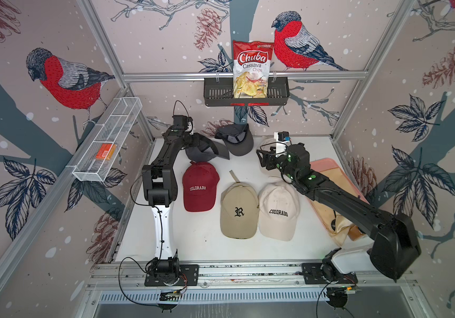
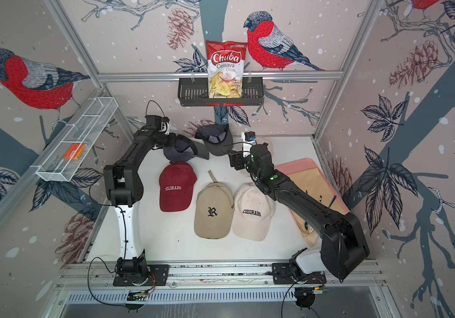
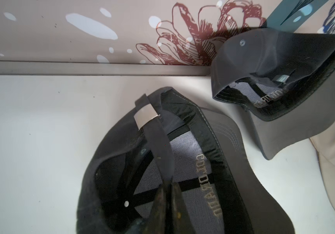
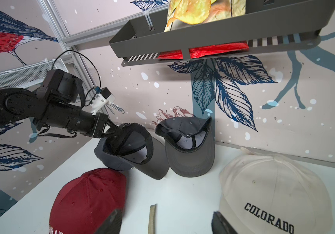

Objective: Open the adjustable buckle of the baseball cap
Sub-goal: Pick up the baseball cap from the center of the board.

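Above the table's [image 1: 207, 245] back edge, black slotted basket [image 1: 279, 93] holds chips bag [image 1: 251, 68]; my left fingers [image 3: 159, 204] clamp grey cap's [image 3: 106, 162] strap [image 3: 158, 145], right fingers [image 4: 221, 223] apart.

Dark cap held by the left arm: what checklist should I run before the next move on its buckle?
1. Left gripper shut on the strap: ok.
2. Buckle in plain view on the dark cap: ok.
3. Buckle opened: not ok, it seems to lie flat on the strap.
4. Right gripper open and empty: ok.
5. Right gripper steadying the dark cap: not ok, it hangs apart.
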`<state>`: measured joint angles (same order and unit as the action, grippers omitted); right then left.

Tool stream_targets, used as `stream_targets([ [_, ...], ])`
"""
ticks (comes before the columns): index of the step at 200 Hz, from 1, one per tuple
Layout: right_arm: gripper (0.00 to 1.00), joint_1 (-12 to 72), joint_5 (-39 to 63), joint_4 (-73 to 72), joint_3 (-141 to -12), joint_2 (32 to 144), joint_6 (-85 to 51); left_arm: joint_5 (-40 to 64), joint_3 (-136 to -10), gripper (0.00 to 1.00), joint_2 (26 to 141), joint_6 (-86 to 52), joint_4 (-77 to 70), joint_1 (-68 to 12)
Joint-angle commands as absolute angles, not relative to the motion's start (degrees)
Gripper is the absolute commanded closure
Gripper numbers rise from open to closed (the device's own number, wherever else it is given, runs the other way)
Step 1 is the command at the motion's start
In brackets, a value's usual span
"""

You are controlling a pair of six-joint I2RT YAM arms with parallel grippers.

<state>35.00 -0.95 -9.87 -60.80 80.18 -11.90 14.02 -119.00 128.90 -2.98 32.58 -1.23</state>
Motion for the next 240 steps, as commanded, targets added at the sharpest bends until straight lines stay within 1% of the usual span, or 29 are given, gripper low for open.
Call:
stream_targets([
  [1, 0.27, 34.96, -0.44, -11.58, -60.49, 79.33, -12.11, 16.32, -116.88, 1.0, 125.0, -1.68, 27.05, -1.22],
  [39, 0.27, 35.07, -0.32, -11.78, -59.77, 77.73, -12.63, 19.16, -108.8, 1.0, 116.27, -1.61, 19.04, -1.42],
  [123, 0.27, 35.93, -2.17, -10.81, -57.92, 72.94, -10.79, 24.3, -96.86, 1.0, 98.64, 5.02, 11.94, -3.06],
  [181, 0.26, 35.95, -1.3, -11.81, -58.01, 70.27, -7.09, 28.65, -92.35, 1.0, 88.0, 11.65, 11.38, -4.62],
  [216, 0.25, 36.64, 1.64, -13.39, -58.53, 70.71, -4.71, 33.9, -93.36, 1.0, 85.31, 14.59, 15.08, -8.35],
  [240, 0.24, 38.08, 2.99, -14.66, -58.63, 71.1, -1.43, 34.91, -93.29, 1.0, 83.44, 16.15, 17.21, -11.84],
])
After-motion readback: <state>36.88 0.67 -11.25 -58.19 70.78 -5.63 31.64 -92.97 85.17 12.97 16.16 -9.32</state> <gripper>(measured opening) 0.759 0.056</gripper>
